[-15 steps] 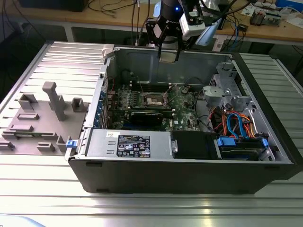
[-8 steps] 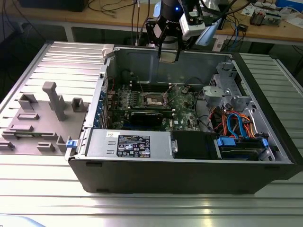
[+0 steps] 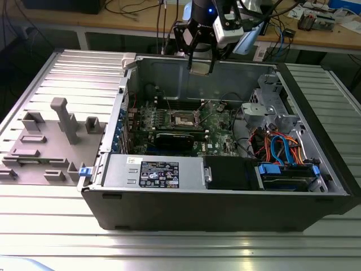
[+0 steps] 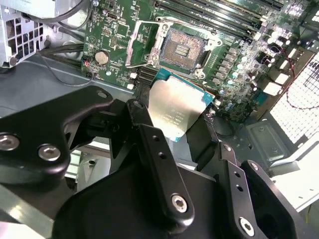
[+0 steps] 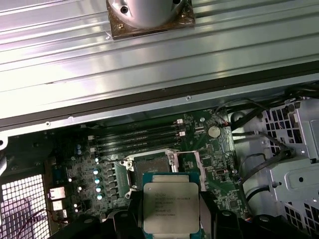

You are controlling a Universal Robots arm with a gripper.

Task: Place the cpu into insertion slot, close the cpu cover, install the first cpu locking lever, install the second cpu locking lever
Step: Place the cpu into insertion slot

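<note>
My gripper [image 3: 201, 61] hangs above the rear wall of the open computer case [image 3: 225, 209], shut on the cpu [image 3: 201, 66]. In both wrist views the black fingers [image 4: 149, 132] clamp the cpu [image 4: 174, 109] [image 5: 171, 206] by two opposite edges, its silver-grey top showing. The insertion slot [image 3: 185, 118] [image 4: 182, 47] [image 5: 149, 164] lies bare and dark-centred on the green motherboard, below the chip and apart from it. The cpu cover [image 4: 135, 50] stands swung open at one side of the socket.
A long black expansion card [image 3: 177, 139] lies beside the socket, and memory slots [image 5: 137, 137] run along its other side. A drive cage [image 3: 271, 107] and blue and orange cables [image 3: 279, 149] fill the exterior view's right. A grey fixture plate [image 3: 51, 141] lies outside the case.
</note>
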